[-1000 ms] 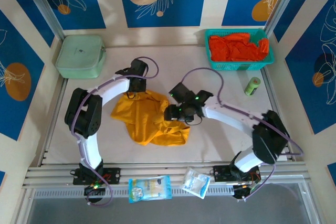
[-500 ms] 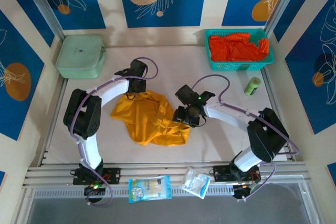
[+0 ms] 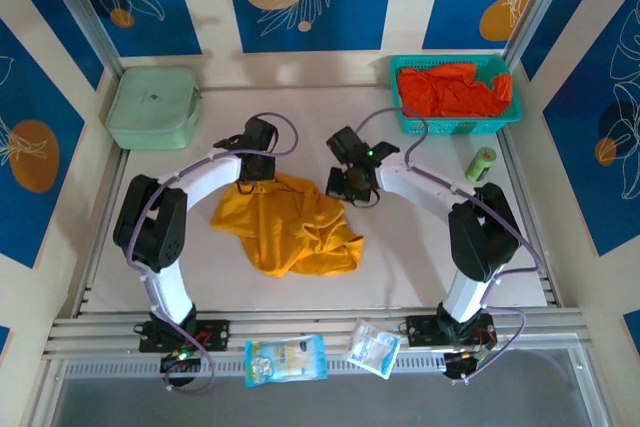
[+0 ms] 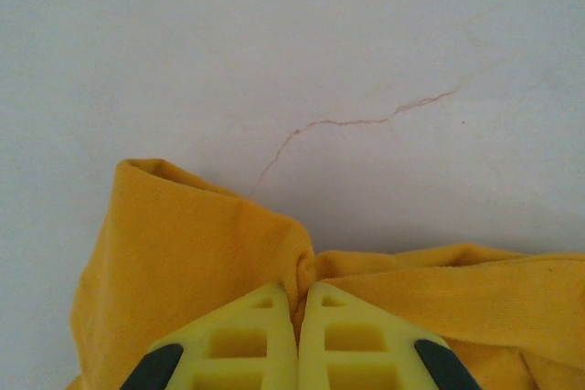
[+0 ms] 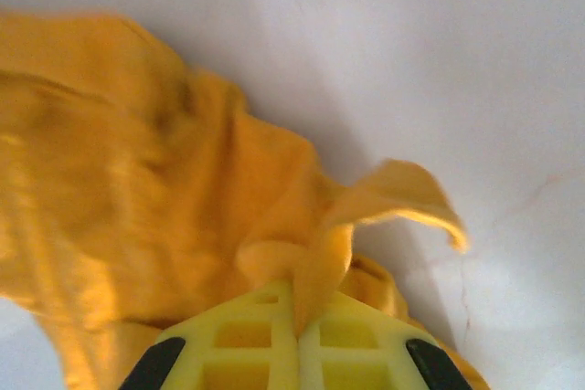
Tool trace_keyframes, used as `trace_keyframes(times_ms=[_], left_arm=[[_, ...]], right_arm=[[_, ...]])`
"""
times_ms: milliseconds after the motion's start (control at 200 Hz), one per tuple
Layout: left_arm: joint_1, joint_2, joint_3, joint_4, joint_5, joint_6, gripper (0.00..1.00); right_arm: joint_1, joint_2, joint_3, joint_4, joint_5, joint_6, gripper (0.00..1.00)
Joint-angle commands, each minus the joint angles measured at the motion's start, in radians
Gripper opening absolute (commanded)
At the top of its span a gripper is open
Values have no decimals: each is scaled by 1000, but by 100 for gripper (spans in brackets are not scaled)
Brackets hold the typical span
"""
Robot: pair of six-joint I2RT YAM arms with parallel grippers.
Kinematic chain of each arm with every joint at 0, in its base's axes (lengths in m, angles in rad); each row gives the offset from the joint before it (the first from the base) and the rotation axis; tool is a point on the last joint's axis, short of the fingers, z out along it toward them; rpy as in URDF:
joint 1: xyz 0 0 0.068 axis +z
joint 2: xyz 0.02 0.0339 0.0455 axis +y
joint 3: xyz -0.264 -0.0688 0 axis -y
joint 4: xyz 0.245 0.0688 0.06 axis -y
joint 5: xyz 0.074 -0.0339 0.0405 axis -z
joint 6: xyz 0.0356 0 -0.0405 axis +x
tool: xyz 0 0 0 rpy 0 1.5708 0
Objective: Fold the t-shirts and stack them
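Shut right fingers on far-right edge of crumpled mustard-yellow cloth t-shirt, pulled it toward far desk edge. Kept left fingers pinched on far-left edge. Lay mid-desk, stretched between both, not yet folded.

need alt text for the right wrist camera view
The yellow-green plastic right gripper, shut, pinches a raised fold of the crumpled mustard-yellow cloth t-shirt. The shirt spreads to the left over the white table, and the image is slightly blurred.

Mustard-yellow t-shirt, red-orange t-shirts, teal mesh basket
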Motion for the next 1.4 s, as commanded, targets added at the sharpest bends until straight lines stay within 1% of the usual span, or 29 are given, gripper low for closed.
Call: trace_keyframes(times_ms=[0,140,210,350,435,570,630,750,856,891,971,1011,1051,1056,1076,1101,1111,1136,1151,1216,1316,1346,1396], left_arm=[[11,-49,-24,-14,-36,2,0],[11,-72,-47,-25,-66,11,0],[12,-82,-57,-24,-75,12,0],[11,-85,-63,-23,-73,10,0],[11,-75,-53,-18,-65,7,0],[11,-44,-18,-25,-58,0,0],[12,-31,4,-35,-86,-6,0],[32,-1,70,-53,-155,-16,0],[84,49,171,-62,-167,-16,0],[100,78,215,-70,-156,-13,0],[137,162,332,-98,-132,-9,0],[154,211,391,-113,-125,-9,0],[166,259,450,-133,-124,-11,0],[168,266,457,-136,-124,-12,0],[174,292,486,-148,-123,-15,6],[181,319,519,-162,-120,-17,19],[185,332,529,-168,-118,-19,24],[191,357,561,-182,-113,-20,42],[194,369,575,-189,-110,-22,50],[204,387,600,-198,-96,-19,73],[205,322,539,-164,-98,-5,96],[204,290,511,-154,-99,-3,100],[204,235,462,-147,-92,-2,99]], right_arm=[[-34,-7,129,-67,92,-170,0],[-86,14,258,-28,126,-362,0],[-121,43,309,27,102,-470,0],[-185,122,370,134,47,-617,0],[-225,178,397,208,6,-670,0],[-281,258,479,277,-35,-692,0],[-311,311,571,245,-81,-687,0],[-354,460,827,129,-152,-680,0],[-368,625,1066,-7,-157,-678,0],[-367,692,1157,-60,-142,-675,0],[-368,812,1307,-141,-96,-660,0],[-370,863,1357,-165,-64,-640,10],[-371,899,1386,-176,-50,-617,28],[-372,903,1388,-177,-49,-614,32],[-373,912,1389,-178,-45,-599,44],[-375,921,1383,-176,-39,-575,61],[-376,922,1380,-177,-39,-572,62],[-378,923,1369,-177,-42,-555,68],[-379,922,1361,-177,-46,-546,70],[-379,903,1316,-178,-59,-517,75],[-361,823,1197,-167,-40,-506,75],[-353,785,1145,-155,-31,-505,75],[-333,710,1032,-126,-14,-503,75]])
